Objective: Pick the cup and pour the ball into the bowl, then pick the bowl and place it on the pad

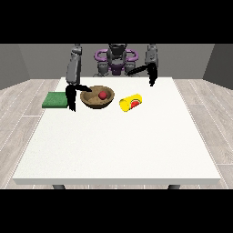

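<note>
Robot hand at the view's left [72,96] is lowered beside the bowl [96,97], at its left rim. Fingers point down toward the tabletop [113,150], with the thumb stretched across to the bowl's rim; whether the rim is actually pinched cannot be told. Robot hand at the view's right [152,76] is held above the tabletop's far edge, fingers hanging straight down, released, nothing held.

Ball [103,95] is seen inside the bowl, red, right of centre. Cup [130,102] is lying on its side just right of the bowl, yellow, apart from both hands, its open end turned toward the camera. Pad [56,100] is laid at the tabletop's left edge, green, just left of the lowered hand; bowl is not on it.

All items are grouped along the far part of the tabletop. The near half and right side are left as open room.
</note>
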